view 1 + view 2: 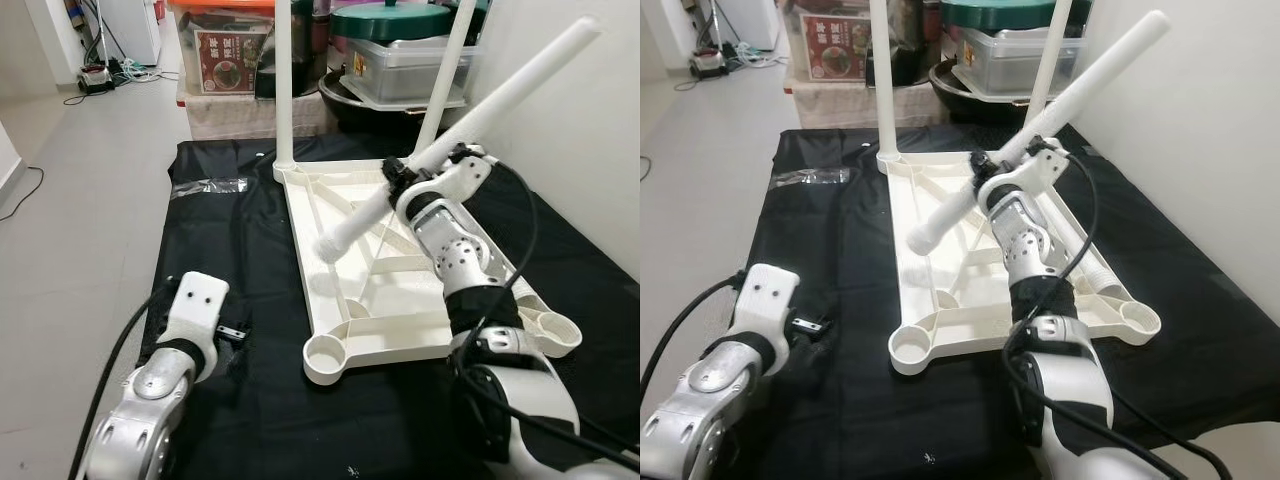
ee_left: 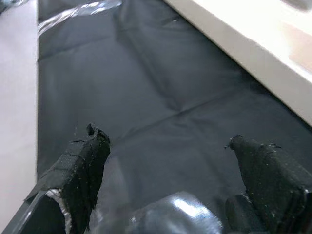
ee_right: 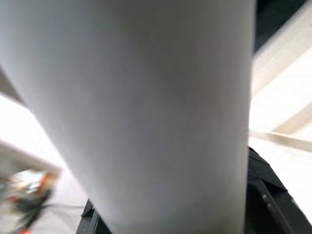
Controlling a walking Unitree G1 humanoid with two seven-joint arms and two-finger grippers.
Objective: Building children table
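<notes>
The right gripper (image 1: pixel 400 187), right of centre in the frame, is clamped around a white table leg (image 1: pixel 470 120) held slanted above the upturned white tabletop (image 1: pixel 330 215). Two legs (image 1: pixel 284 85) are already stood upright at its far corners. The left gripper (image 2: pixel 165 161), at lower left, is spread open over the black sheet (image 1: pixel 230 250).

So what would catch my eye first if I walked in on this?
Probably the white table top lying upside down on a black sheet, with two white legs already standing up from its far corners. Next, the right gripper holds a third leg slanted above it, while the left gripper hangs open over the sheet.
</notes>
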